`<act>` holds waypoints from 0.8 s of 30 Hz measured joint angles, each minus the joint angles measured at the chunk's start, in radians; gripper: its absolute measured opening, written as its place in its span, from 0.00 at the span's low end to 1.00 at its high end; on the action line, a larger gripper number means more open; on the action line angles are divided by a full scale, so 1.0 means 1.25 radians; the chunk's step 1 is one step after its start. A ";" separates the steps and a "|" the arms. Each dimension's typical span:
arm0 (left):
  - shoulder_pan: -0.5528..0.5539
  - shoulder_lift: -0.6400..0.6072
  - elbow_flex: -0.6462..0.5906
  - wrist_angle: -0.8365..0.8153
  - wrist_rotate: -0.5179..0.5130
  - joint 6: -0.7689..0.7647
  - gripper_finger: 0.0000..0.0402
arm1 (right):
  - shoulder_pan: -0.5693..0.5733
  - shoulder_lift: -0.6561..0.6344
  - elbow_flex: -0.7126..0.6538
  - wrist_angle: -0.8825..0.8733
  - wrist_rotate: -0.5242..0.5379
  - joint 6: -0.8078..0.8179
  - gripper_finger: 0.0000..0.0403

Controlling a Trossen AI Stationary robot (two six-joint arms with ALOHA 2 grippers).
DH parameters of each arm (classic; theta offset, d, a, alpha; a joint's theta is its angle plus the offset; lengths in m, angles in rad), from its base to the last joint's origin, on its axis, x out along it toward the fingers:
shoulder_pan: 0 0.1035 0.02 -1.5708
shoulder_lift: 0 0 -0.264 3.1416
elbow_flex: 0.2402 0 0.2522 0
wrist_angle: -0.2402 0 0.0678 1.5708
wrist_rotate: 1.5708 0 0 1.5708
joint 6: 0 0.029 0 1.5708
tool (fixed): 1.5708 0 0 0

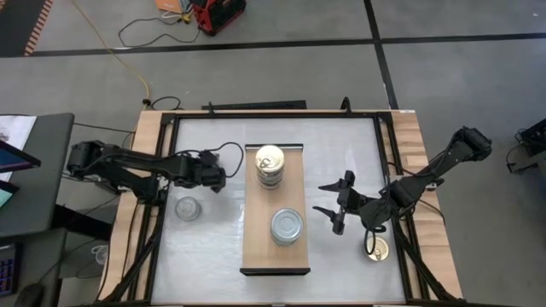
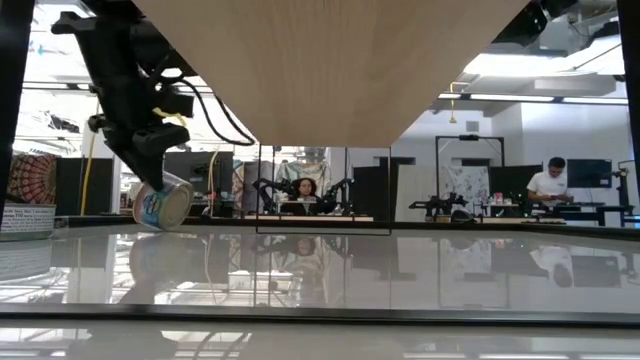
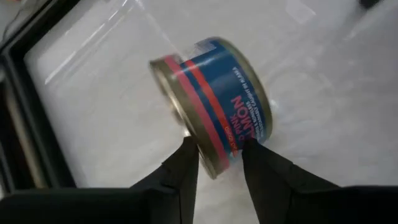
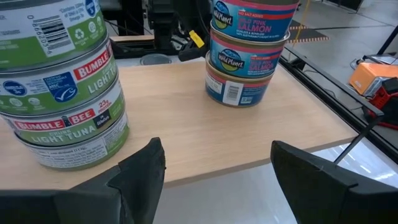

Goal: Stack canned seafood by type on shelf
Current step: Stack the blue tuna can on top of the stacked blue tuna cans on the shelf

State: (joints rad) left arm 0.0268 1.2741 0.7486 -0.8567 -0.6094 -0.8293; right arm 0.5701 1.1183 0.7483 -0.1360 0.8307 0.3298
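The shelf [image 1: 275,256], a light-wood board, carries two stacks of canned seafood. One is a gold-lidded stack of blue salmon tins [image 1: 270,165] [image 4: 249,56]. The other is a silver-lidded stack of green tuna tins [image 1: 287,227] [image 4: 62,93]. Left of the board, my left gripper [image 3: 219,152] [image 2: 150,165] is shut on a blue, red-striped tin [image 3: 214,99] [image 2: 163,205] [image 1: 188,208]. My right gripper [image 1: 337,205] [image 4: 217,168] hovers open at the board's right side, facing the stacks, with nothing between its fingers. A gold-lidded tin [image 1: 378,250] lies flat on the table under the right arm. My left gripper has the tin's edge [image 3: 217,165] between its two fingers, one finger [image 3: 189,158] by the lid rim and the other [image 3: 252,155] on the blue wall. The fingers slant down from above. The tin is tilted on its edge. Whether its low rim [image 2: 150,225] touches the table, I cannot tell.
Bare board lies between the two stacks and at the shelf's near end [image 1: 275,260]. Dark frame rails [image 1: 166,196] border the white tabletop. In the room beyond, a person [image 2: 548,185] stands far off, and another robot setup [image 2: 300,190] is visible.
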 joint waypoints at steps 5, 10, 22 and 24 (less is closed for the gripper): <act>0.005 -0.015 0.000 -0.072 -0.003 -0.084 0.33 | 0.000 0.000 0.000 0.003 0.000 0.002 0.78; -0.002 -0.037 0.000 -0.088 -0.009 -0.124 0.45 | 0.007 0.000 0.000 0.006 -0.001 0.001 0.78; -0.005 -0.082 0.000 -0.022 -0.003 -0.203 0.77 | 0.014 0.000 0.000 0.041 -0.001 -0.035 0.78; -0.005 -0.070 0.000 0.003 -0.026 -0.222 0.82 | 0.020 0.000 0.000 0.053 0.000 -0.040 0.78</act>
State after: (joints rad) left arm 0.0200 1.1862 0.7483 -0.8530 -0.6413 -1.1073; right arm 0.5946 1.1183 0.7483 -0.0702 0.8303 0.2793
